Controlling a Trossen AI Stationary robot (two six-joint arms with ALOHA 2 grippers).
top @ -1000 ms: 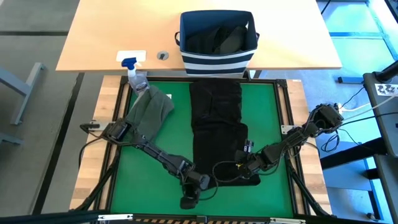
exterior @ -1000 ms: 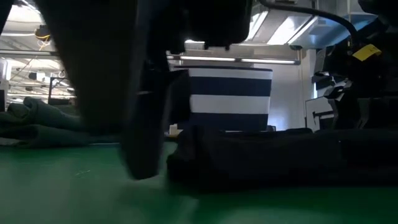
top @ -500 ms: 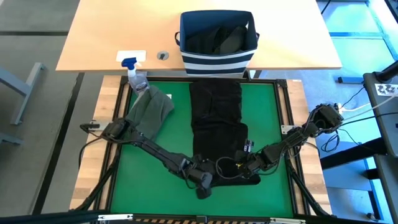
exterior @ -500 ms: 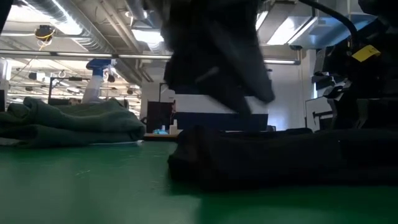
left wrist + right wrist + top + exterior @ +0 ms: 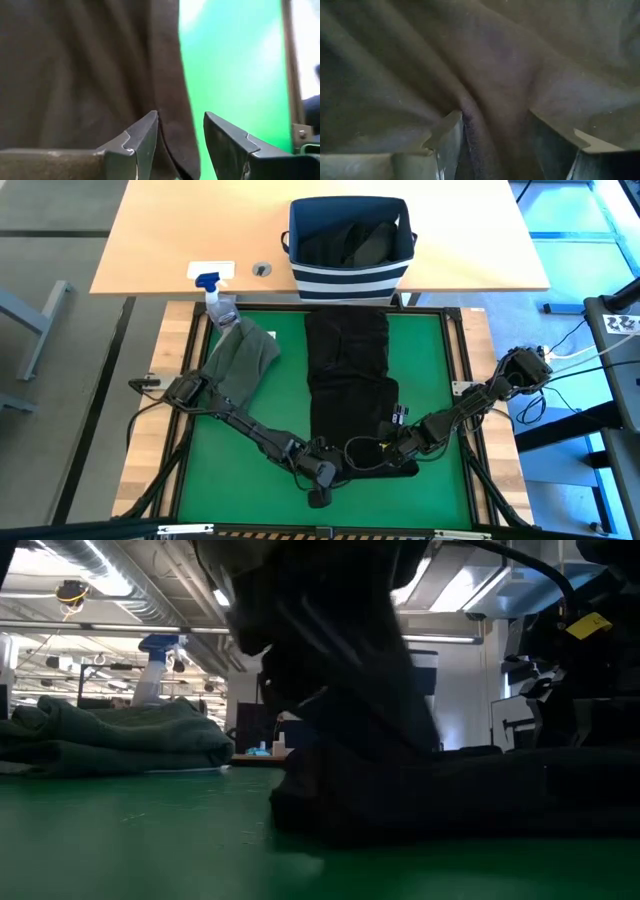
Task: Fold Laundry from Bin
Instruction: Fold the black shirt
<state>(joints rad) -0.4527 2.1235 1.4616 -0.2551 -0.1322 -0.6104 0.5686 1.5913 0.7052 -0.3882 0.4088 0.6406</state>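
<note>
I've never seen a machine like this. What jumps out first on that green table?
A long black cloth garment lies stretched down the middle of the green mat, and both dark arms meet at its near end: the left gripper at its edge, the right gripper on its folds. Behind it, the navy striped fabric bin holds more cloth, and a dark olive green garment lies at left.

Between my left fingers [image 5: 145, 137] the cloth [image 5: 350, 385] is black, and beside them the mat [image 5: 260, 420] is bright green. Far beyond my fingers, the bin [image 5: 350, 240] is navy with white stripes; a folded garment [image 5: 240, 360] is dark olive green.
</note>
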